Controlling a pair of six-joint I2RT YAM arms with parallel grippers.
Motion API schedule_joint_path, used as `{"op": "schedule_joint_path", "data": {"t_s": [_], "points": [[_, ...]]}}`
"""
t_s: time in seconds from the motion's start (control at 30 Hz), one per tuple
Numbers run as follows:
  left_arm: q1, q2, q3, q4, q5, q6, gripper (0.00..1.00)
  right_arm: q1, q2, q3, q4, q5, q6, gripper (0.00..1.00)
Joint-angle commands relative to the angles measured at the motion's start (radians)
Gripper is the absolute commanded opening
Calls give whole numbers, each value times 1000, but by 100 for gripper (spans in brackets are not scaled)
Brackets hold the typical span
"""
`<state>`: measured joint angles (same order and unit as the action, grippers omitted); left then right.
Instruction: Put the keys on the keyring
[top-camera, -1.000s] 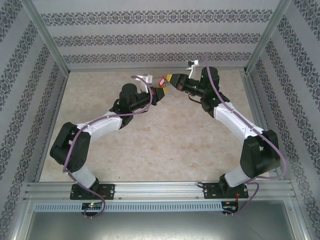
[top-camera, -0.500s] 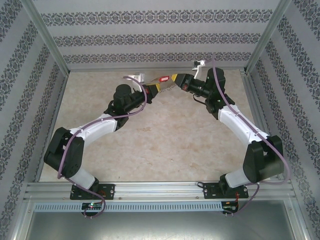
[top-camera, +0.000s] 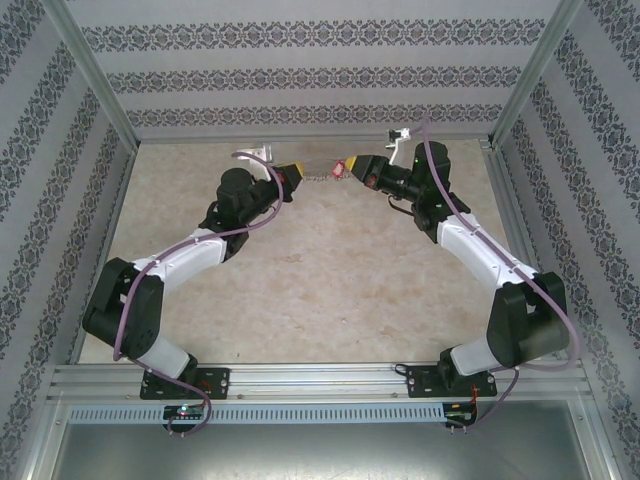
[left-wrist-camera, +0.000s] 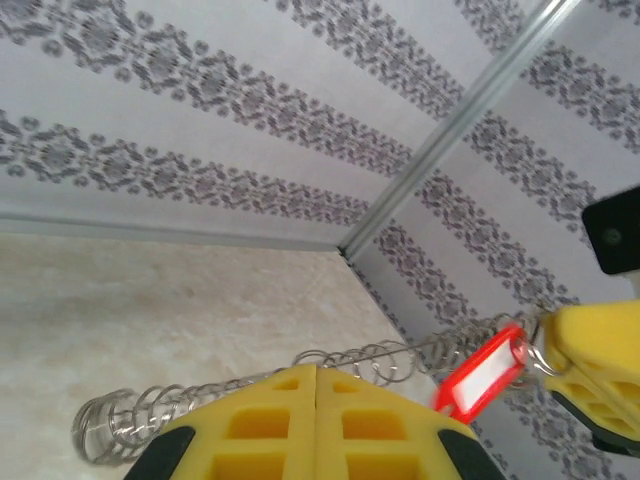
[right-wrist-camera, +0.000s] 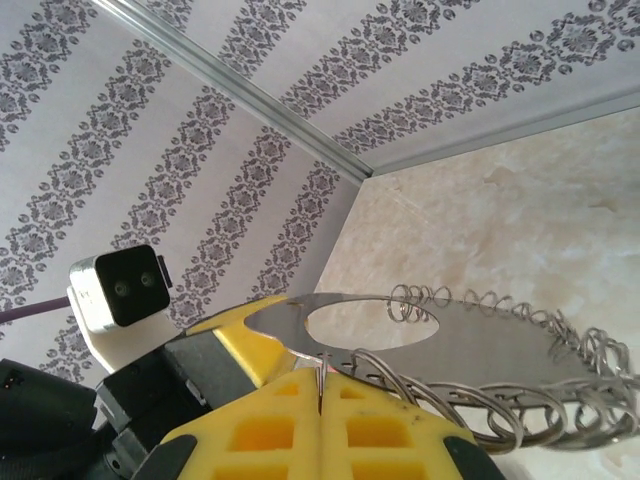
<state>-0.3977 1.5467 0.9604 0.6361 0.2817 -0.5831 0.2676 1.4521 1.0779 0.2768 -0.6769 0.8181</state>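
Note:
The keyring (top-camera: 317, 174) hangs as a floppy line of silvery rings between my two grippers, near the back wall and above the table. My left gripper (top-camera: 295, 172) is shut on it; in the left wrist view the rings (left-wrist-camera: 375, 358) run across just past the closed yellow pads (left-wrist-camera: 317, 368). The key's red head (top-camera: 340, 167) sits at the right end of the rings, and its red tag (left-wrist-camera: 478, 377) hangs at my right gripper's yellow finger (left-wrist-camera: 590, 345). My right gripper (right-wrist-camera: 322, 372) is shut with a thin silvery edge between its pads, and the grey loop (right-wrist-camera: 500, 352) lies just beyond.
The patterned back wall (top-camera: 300, 75) stands close behind both grippers, with metal posts (top-camera: 95, 85) at its corners. The beige table (top-camera: 320, 290) lies below. The left wrist's camera (right-wrist-camera: 120, 290) faces my right gripper at close range.
Both grippers have drawn apart, the left one going left. The keyring is now stretched out between them, with the red key at its right end.

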Motion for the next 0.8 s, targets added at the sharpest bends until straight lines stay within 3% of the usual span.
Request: {"op": "schedule_joint_path", "data": {"t_s": [0.0,0.1,0.27,0.37,0.53,0.77], "points": [[11,-28,9,8,-4,3,0,-10,-38,-3,-7,-41,-41,0],[11,-27,20,-10,52,13,0,-10,-32,10,-44,-45,-61,0],[6,-22,58,-55,275,49,36,-4,-19,51,-140,-25,-109,0],[-8,-40,51,-81,340,58,51,16,-21,91,-233,2,-160,0],[-53,-76,22,-115,400,71,56,52,-27,147,-355,39,-215,0],[-102,-74,-25,-85,385,59,57,69,-33,196,-434,44,-240,0]]}}
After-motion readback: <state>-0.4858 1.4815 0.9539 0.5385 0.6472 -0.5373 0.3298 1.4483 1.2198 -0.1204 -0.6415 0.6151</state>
